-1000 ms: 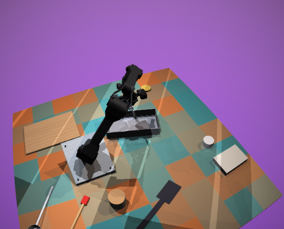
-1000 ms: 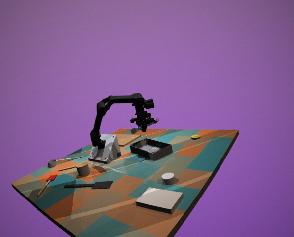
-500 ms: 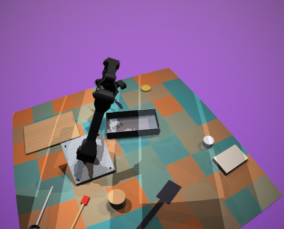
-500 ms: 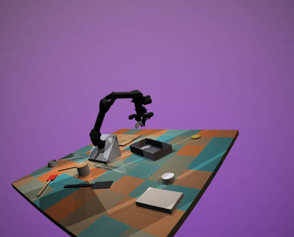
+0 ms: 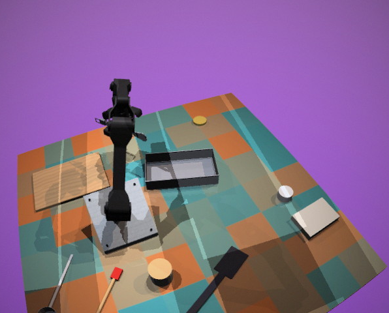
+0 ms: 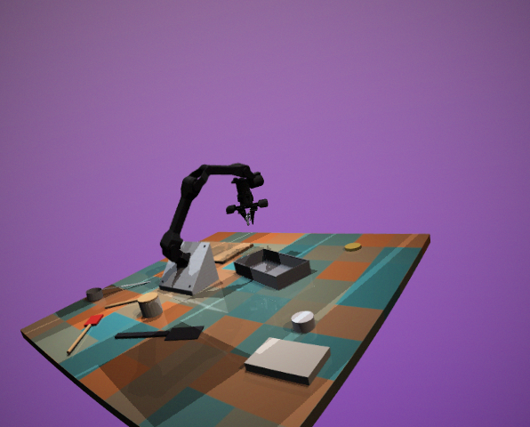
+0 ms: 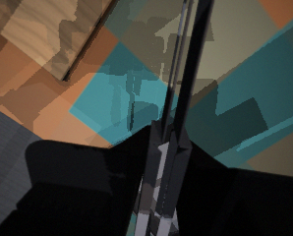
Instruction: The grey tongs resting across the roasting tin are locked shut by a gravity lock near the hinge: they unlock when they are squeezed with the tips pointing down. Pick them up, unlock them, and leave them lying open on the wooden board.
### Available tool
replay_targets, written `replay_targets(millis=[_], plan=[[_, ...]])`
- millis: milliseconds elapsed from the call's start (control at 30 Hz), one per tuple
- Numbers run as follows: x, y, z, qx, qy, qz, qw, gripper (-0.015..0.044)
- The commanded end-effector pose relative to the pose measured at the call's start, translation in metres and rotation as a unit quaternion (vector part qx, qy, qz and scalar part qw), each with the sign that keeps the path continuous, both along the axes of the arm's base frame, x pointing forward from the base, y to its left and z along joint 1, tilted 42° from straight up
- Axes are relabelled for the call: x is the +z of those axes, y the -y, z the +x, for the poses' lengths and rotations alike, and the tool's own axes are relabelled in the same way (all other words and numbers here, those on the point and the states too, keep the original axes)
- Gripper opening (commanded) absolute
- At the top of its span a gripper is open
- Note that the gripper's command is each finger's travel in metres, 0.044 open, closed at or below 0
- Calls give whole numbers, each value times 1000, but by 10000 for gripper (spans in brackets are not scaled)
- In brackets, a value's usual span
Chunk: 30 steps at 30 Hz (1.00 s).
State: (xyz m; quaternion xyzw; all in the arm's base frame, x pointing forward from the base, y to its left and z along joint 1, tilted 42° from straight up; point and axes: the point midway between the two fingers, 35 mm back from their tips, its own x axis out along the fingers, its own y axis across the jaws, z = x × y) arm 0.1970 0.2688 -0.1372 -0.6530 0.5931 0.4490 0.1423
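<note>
At the near edge of the checked worktop [image 5: 262,242] lie a red-headed spatula [image 5: 111,282], a black spatula [image 5: 221,272] and a slim metal tool [image 5: 62,273], with a short tan cylinder [image 5: 160,271] between the two spatulas. Off to the right sit a pale flat block [image 5: 315,216] and a small white cylinder [image 5: 285,192] just beside it. Farther back the arm's grey base plate [image 5: 139,215] stands between the wooden board [image 5: 70,180] on the left and the dark roasting tin [image 5: 181,167] on the right. The arm reaches up and back, and its gripper [image 6: 247,215] hangs high above the strip between board and tin, fingers clamped on the grey tongs [image 7: 186,74], whose two blades run close together and roughly level. A yellow disc [image 5: 199,120] lies near the far edge.
</note>
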Motion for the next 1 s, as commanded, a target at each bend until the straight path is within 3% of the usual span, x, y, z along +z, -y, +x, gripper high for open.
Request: replay_targets(millis=[0,300,967], plan=[[-11,-14,-20,30,-26,8,999,-150],[-11,-22,-34,47,-38,13,998,-150],[-6,-61,-168,206,-168,49,963,-150]])
